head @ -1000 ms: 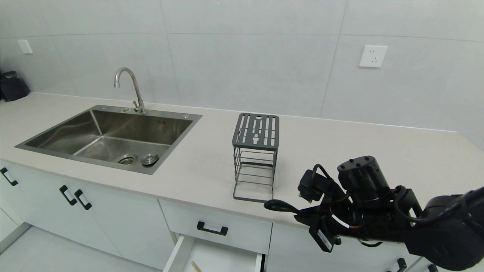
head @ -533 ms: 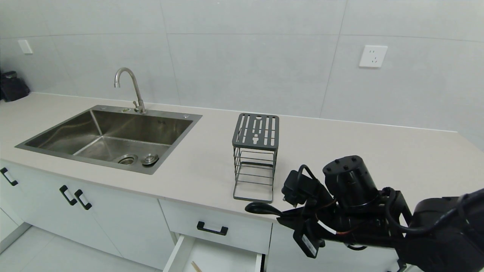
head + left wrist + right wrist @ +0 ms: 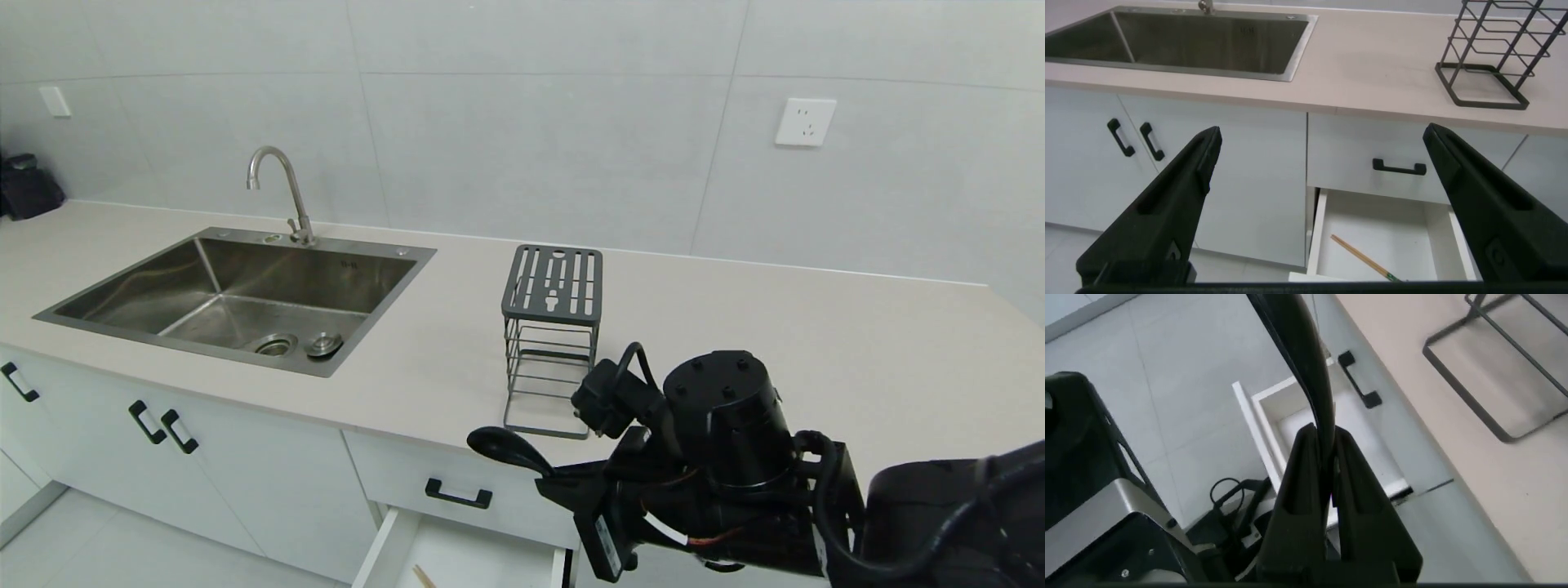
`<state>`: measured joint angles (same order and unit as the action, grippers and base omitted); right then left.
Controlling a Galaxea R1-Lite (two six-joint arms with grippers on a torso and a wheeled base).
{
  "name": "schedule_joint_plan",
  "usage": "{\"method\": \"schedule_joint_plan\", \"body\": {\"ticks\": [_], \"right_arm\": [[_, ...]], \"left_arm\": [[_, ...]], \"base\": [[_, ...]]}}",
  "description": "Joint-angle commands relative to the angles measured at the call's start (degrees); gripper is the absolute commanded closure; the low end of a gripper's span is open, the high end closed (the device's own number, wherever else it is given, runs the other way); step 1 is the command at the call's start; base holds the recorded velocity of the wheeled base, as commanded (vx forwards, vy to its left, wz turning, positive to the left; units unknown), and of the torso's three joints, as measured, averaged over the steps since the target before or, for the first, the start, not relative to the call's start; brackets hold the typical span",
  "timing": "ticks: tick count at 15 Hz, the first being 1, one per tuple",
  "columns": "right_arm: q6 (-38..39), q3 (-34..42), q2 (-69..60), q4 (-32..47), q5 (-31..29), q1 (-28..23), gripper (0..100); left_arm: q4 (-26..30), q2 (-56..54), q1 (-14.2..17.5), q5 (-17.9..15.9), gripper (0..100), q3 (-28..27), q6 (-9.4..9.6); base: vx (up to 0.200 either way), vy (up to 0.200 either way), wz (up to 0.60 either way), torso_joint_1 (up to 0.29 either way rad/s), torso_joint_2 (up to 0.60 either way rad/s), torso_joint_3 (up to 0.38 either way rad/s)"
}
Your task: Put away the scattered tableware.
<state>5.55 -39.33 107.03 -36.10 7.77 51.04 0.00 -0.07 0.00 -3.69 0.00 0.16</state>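
Spoon (image 3: 500,446) first: a black one, clamped by its handle between the two fingers of the right hand (image 3: 571,486), with the bowl end pointing away from the wrist. It hangs in the air at the bench's front edge, touching nothing but the fingers, just in front of the wire rack (image 3: 553,327). In the right wrist view the hand (image 3: 1323,441) is closed tight on the spoon's (image 3: 1298,351) thin handle, and the open drawer (image 3: 1290,425) lies farther down behind it.

That drawer (image 3: 1404,229) sits under the bench's front edge, below a shut drawer with a black handle (image 3: 1399,168). It is pulled out, white inside, and a pale chopstick (image 3: 1364,257) lies slantwise on its floor. The left hand (image 3: 1321,135) is held higher than the bench top, facing this drawer, its fingers (image 3: 1167,212) spread wide apart with nothing between them.

On the bench (image 3: 735,327) the rack stands upright near the front edge, about midway along, with a slotted dark plate on top. A steel sink (image 3: 286,273) is set into the bench toward its left end, with a curved tap (image 3: 282,184) at its back rim. A white socket (image 3: 806,121) is on the tiled wall behind the right part of the bench.
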Motion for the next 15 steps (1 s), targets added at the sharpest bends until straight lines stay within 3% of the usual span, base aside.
{"method": "schedule_joint_plan", "body": {"ticks": [1,3,6,9,15], "right_arm": [[-1.3,0.3,1.4,-1.9,-0.4,0.4,100],[-3.8,0.3,1.7,-3.3,-3.7,0.5,100],[-5.2,0.0,1.7,-3.2,-4.0,1.6,100],[-4.3,-1.0,2.2,-2.0,-4.1,4.2,100],[-4.4,-7.3,5.2,9.5,-4.2,5.8,100]], "left_arm": [[0.0,0.1,0.0,0.0,0,0.0,0.02],[0.0,0.1,0.0,0.0,0,0.0,0.02],[0.0,0.1,0.0,0.0,0,0.0,0.02],[0.0,0.1,0.0,0.0,0,0.0,0.02],[0.0,0.1,0.0,0.0,0,0.0,0.02]], "base": [[0.000,0.000,0.00,0.000,0.00,0.000],[0.000,0.000,0.00,0.000,0.00,0.000],[0.000,0.000,0.60,0.002,0.01,-0.001],[0.000,0.000,0.00,0.000,0.00,0.000],[0.000,0.000,0.00,0.000,0.00,0.000]]}}
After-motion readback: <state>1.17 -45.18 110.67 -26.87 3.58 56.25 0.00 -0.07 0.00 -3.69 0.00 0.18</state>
